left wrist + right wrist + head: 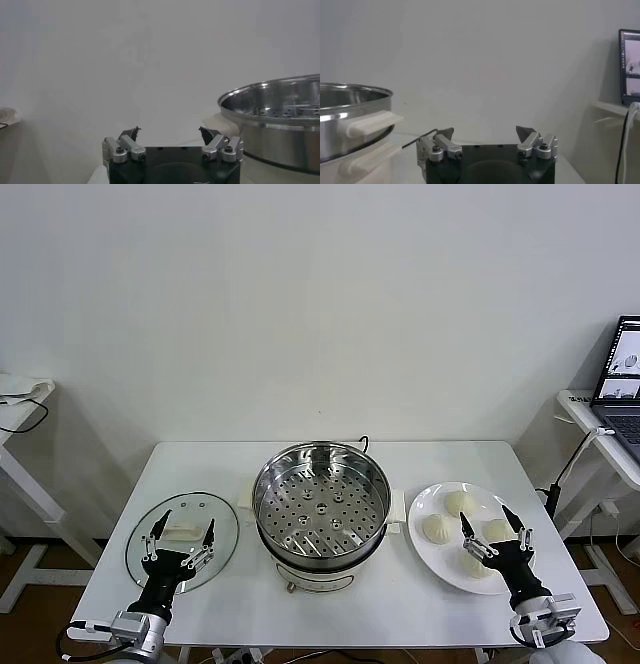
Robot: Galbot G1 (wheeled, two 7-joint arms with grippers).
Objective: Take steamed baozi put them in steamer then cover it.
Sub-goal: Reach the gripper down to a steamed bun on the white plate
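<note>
Nothing done yet. Steamer point(321, 509) at frame centre, tray bare. Four steamed baozi point(466, 531) on white plate point(425, 550), lower right, under open right hand point(494, 536). Cover point(183, 541) on bench point(400, 604), lower left, beneath open left hand point(180, 538). Left: loading, covering.

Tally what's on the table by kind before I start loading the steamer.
Steamed baozi: 4, all on the white plate
Steamer: 1, tray bare
Cover: 1, flat on the table
Plate: 1
Total: 7
Left claw hovers open over the cover, right claw open over the plate.
</note>
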